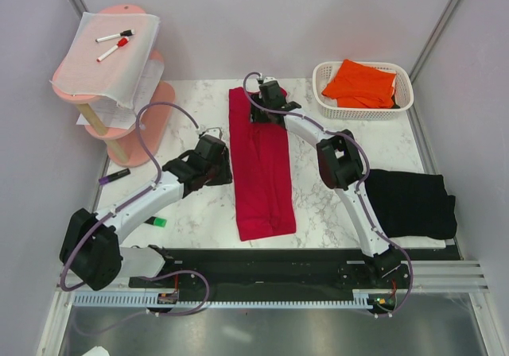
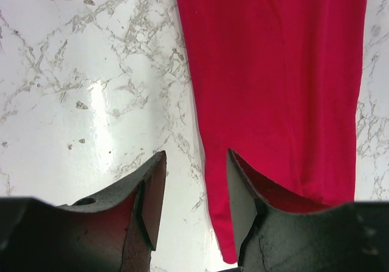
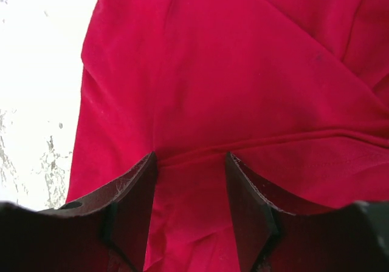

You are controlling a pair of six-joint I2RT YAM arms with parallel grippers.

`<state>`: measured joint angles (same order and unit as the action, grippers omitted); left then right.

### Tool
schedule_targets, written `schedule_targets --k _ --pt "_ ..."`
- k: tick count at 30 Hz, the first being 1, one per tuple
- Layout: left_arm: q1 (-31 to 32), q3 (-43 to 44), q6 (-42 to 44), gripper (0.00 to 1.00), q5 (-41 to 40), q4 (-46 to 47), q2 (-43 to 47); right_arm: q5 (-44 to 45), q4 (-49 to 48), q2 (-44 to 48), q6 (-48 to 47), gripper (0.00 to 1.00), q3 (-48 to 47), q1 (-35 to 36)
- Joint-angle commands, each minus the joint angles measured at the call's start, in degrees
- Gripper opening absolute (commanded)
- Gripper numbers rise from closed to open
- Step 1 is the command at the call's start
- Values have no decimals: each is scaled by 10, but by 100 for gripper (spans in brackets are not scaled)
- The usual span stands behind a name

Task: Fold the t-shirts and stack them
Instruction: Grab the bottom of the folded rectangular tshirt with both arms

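The crimson red t-shirt (image 1: 262,165) lies folded into a long narrow strip in the middle of the marble table. My left gripper (image 1: 224,167) is part open high above the strip's left edge; in the left wrist view the gripper (image 2: 194,193) straddles the red shirt's (image 2: 273,71) edge. My right gripper (image 1: 264,108) is open over the strip's far end; in the right wrist view the gripper (image 3: 191,187) hangs just above the red fabric (image 3: 231,71) and a seam. The black t-shirt (image 1: 409,201) lies folded at the right. The orange t-shirt (image 1: 362,84) sits in a basket.
A white basket (image 1: 402,106) stands at the back right. A pink tiered stand (image 1: 127,125) holding a white sheet with marker pens (image 1: 115,50) stands at the back left. A purple pen (image 1: 115,176) and a small green object (image 1: 159,222) lie by the left arm.
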<state>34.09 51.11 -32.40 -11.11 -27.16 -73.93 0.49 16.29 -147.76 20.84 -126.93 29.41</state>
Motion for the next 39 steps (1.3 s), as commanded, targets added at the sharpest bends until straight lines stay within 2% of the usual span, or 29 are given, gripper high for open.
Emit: schedule_targets --k 1,6,9,10,13,16,26,33,39 --pt "-2 18 -10 52 -14 -2 -9 6 -31 10 9 57 10 2" --pt "-2 18 -8 52 -13 -2 -17 -1 -41 12 12 54 14 6" --pt "-2 17 -8 52 -14 -2 -24 -3 -40 10 10 40 15 6" --pt "-2 16 -7 52 -14 -2 -24 -3 -39 8 7 30 15 6" --pt "-2 14 -8 51 -15 -4 -28 -22 -41 17 2 15 32 6" --pt "-2 14 -8 51 -18 -4 -30 -17 -56 42 -3 7 70 7" --pt "-2 12 -11 51 -18 -3 -46 14 -132 177 0 5 257 5" --pt "-2 12 -10 51 -17 -2 -60 28 -138 230 1 7 310 4" --pt "-2 10 -13 51 -16 -2 -67 73 -131 255 -1 6 352 3"
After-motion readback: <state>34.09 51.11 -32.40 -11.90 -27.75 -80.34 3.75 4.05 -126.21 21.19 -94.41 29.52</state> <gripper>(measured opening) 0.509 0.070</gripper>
